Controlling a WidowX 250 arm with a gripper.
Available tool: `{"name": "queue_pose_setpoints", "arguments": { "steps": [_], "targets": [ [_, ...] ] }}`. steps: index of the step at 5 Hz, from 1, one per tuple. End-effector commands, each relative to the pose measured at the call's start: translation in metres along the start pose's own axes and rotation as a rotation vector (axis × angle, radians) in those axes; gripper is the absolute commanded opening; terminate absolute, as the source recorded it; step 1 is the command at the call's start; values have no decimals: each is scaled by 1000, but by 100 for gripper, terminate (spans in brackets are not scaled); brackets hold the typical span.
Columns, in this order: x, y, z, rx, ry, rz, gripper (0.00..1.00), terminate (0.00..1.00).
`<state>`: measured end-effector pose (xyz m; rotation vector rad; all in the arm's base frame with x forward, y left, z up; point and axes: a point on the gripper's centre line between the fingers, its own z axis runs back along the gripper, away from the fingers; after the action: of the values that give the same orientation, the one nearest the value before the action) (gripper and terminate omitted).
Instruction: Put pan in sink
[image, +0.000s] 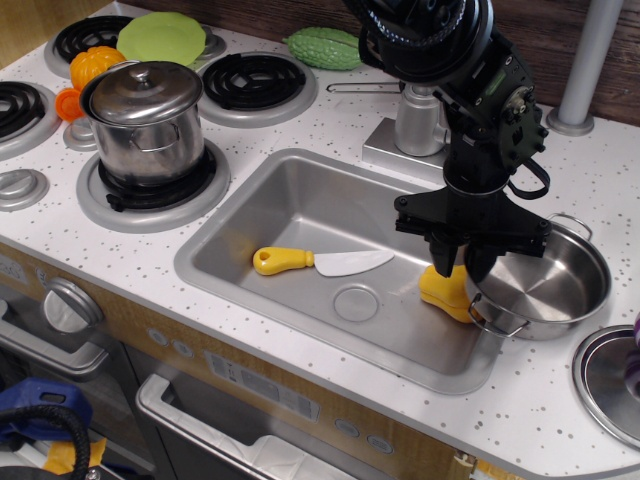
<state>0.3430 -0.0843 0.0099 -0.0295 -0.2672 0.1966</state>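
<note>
The pan is a shiny, shallow steel pan with wire loop handles. It sits at the right edge of the sink, tilted, with its left side over the basin. My gripper points down over the pan's left rim. Its fingers have closed in on that rim, one outside and one inside the pan. The sink is a grey metal basin with a round drain, set in a white speckled counter.
In the sink lie a yellow-handled knife and a yellow toy vegetable against the pan. The faucet stands behind the sink. A lidded steel pot is on the left burner. A round lid lies at the right.
</note>
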Motion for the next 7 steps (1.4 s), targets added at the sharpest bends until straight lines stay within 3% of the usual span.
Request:
{"name": "queue_pose_setpoints", "arguments": {
  "steps": [1, 2, 3, 4, 6, 7],
  "targets": [
    [9, 11, 24, 33, -13, -35, 0, 0],
    [10, 36, 36, 121, 0, -118, 0, 0],
    [13, 57, 39, 153, 4, -176, 0, 0],
    [11, 83, 27, 209, -30, -253, 100, 0],
    [2, 131, 10, 206, -12, -396, 100, 0],
    [11, 140, 0, 195, -48, -471, 100, 0]
  ]
}}
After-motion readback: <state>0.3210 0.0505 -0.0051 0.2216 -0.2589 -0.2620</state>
